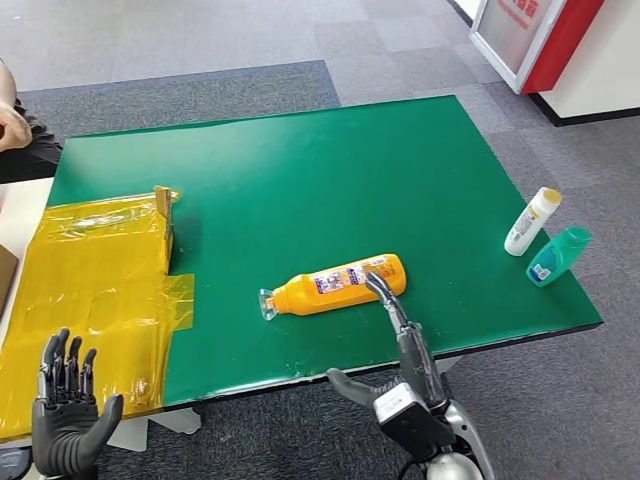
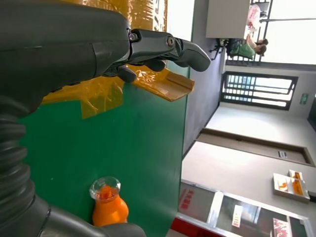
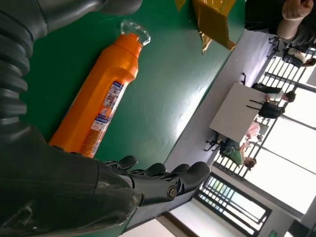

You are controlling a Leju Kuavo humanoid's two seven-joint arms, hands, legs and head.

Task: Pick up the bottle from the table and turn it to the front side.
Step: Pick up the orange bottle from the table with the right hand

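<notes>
One orange bottle (image 1: pixel 340 284) lies on its side on the green table (image 1: pixel 317 180), near the front edge, clear cap (image 1: pixel 266 304) pointing toward my left, label facing up. My right robot hand (image 1: pixel 392 345) reaches over the table's front edge, fingers stretched out and apart, holding nothing; one fingertip (image 1: pixel 375 283) is well above the bottle's base end, not touching it. Thumb (image 1: pixel 351 385) sticks out sideways off the table edge. In the right wrist view the bottle (image 3: pixel 100 98) sits well below the extended fingers (image 3: pixel 164 175), not gripped. My left robot hand (image 1: pixel 68 405) hovers at the front left corner over the yellow plastic sheet (image 1: pixel 90 290), fingers upright and spread, holding nothing. Left wrist view shows the bottle's cap end (image 2: pixel 106 197) well apart from that hand. Two more bottles at the table's far right edge: a white one with a yellow cap (image 1: pixel 532 222) and a teal one (image 1: pixel 558 256), side by side, both standing upright. A cardboard piece (image 1: pixel 163 215) stands at the yellow sheet's edge. A person's arm (image 1: pixel 11 125) shows at the far left.
</notes>
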